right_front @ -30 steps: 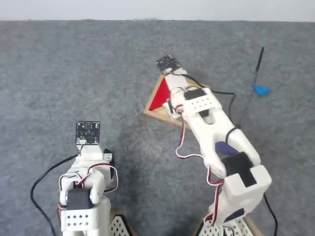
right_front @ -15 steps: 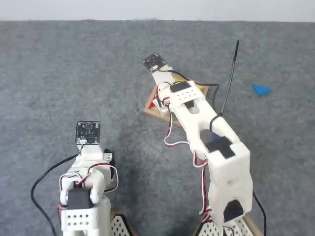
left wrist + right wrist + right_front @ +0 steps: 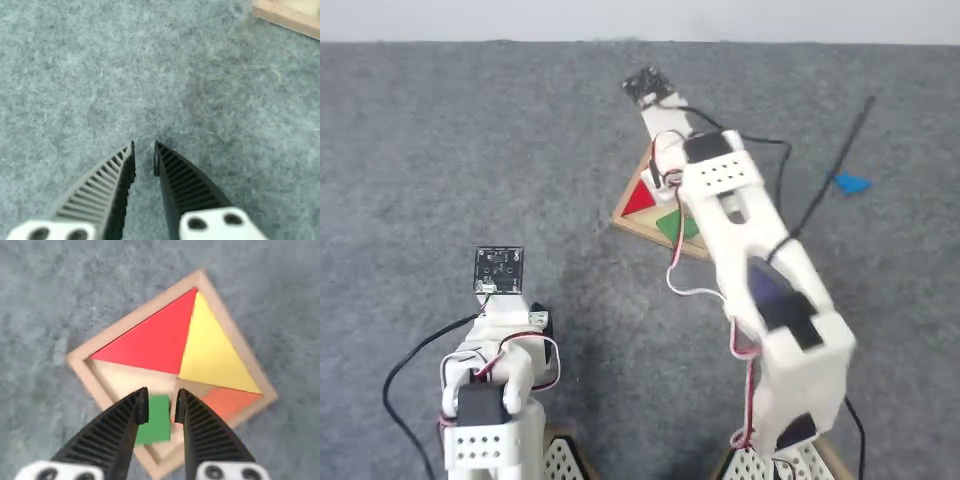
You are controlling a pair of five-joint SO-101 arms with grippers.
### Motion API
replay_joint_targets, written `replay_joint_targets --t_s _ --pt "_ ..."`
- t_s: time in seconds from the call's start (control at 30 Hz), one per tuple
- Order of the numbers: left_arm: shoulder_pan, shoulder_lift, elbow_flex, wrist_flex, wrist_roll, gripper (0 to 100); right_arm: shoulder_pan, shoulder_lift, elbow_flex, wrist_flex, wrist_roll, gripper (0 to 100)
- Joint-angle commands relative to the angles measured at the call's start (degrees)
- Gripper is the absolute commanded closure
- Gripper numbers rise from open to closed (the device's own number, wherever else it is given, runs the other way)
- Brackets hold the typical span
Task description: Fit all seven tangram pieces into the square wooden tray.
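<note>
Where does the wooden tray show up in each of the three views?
High view: the wooden tray lies mid-table, partly under the outstretched right arm.
Left wrist view: a strip of the tray's rim sits far beyond the left hand, cut by the picture's edge.
Right wrist view: the tray lies just beneath the right hand.
Shared landmark: the red triangle in the tray, in the high and right wrist views.

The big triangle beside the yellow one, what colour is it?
That triangle is red, clearest in the right wrist view.
</note>
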Motion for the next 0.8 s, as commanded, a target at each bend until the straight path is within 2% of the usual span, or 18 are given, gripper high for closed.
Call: replay_joint_targets --t_s 0.0,0.1,0.23,0.77 --pt "-0.26 -1.14 -0.75 0.26 0.62 94 1.98 -11.47 8.88 0.13 -0.7 88.3" --pt "-0.26 -1.14 -0.75 0.26 0.62 94 3.38 -14.29 20.04 -5.32 -4.57 88.3" --pt "-0.26 -1.14 -0.75 0.26 0.62 94 4.79 -15.43 31.74 -15.6 -5.1 88.3" --pt "-0.26 -1.14 -0.75 0.26 0.62 94 4.35 -8.48 30.24 -16.48 -4.84 88.3"
